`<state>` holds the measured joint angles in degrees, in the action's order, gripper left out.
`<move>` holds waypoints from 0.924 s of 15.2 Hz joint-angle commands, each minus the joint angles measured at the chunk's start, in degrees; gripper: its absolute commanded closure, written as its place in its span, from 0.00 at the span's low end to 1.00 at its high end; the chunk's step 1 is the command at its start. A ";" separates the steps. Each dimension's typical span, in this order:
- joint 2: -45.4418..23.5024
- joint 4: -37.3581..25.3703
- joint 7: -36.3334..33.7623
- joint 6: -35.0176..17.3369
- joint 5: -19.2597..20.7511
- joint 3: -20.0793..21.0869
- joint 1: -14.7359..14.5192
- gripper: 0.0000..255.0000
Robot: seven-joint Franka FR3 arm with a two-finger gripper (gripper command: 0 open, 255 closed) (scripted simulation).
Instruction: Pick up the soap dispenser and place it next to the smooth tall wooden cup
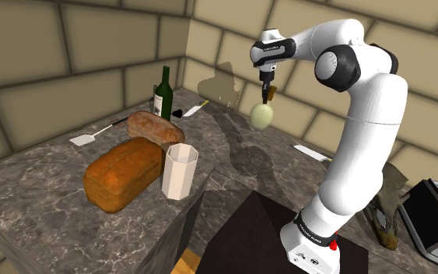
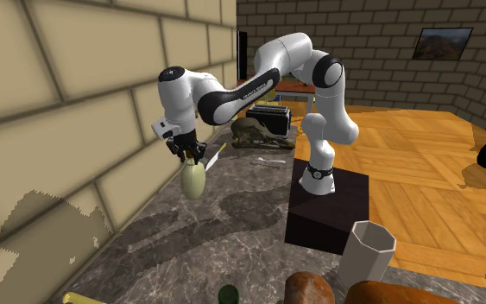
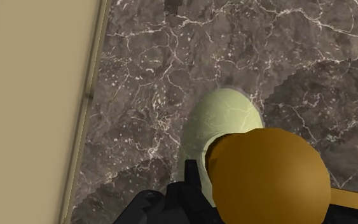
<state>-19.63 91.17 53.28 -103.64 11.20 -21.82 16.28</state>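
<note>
Smooth matt soap dispenser (image 3: 225, 118) and veined marble counter (image 3: 171, 51) (faintly glossy).

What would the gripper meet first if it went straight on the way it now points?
Probably the marble counter: the soap dispenser clasped under the gripper would touch a bare patch of it first.

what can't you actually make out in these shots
Wrist view: the brown pump head of the pale green egg-shaped soap dispenser covers the fingertips of the black hand, hiding their contact.
Second exterior view: the bottom edge cuts off the dark green bottle and the brown bread loaves.
Shoulder view: the right edge cuts off the grey boxy appliance.
</note>
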 commanded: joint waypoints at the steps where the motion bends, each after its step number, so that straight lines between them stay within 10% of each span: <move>1: 0.22 -1.19 0.26 1.36 0.01 -0.02 -0.04 1.00; 14: 0.56 -10.62 2.61 10.81 -0.15 -0.28 0.16 1.00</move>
<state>-18.97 81.41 55.65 -93.54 11.09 -22.06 16.36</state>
